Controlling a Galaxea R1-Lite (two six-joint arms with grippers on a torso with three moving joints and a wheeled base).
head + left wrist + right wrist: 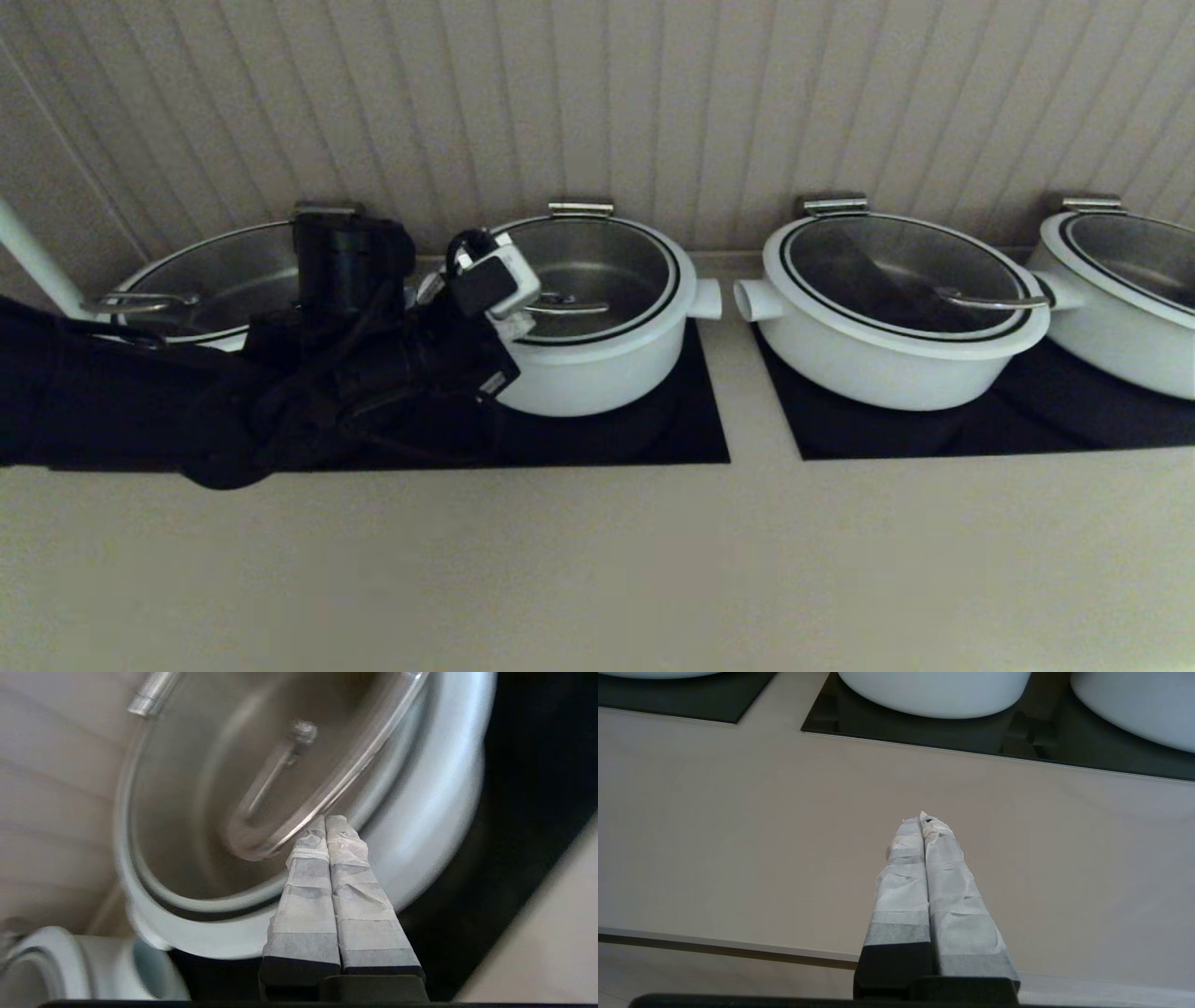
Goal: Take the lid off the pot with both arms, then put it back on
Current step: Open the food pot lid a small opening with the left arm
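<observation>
Left gripper point(325, 823) pressed together at lid point(261, 765) rim

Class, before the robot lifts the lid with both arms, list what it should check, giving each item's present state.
1. Left pincer at lid rim: ok.
2. Left pincer open to grasp: not ok, shut.
3. Right pincer at pot: not ok, it is over the counter.
4. Right pincer open: not ok, shut.
5. Lid seated flat: ok.
</observation>
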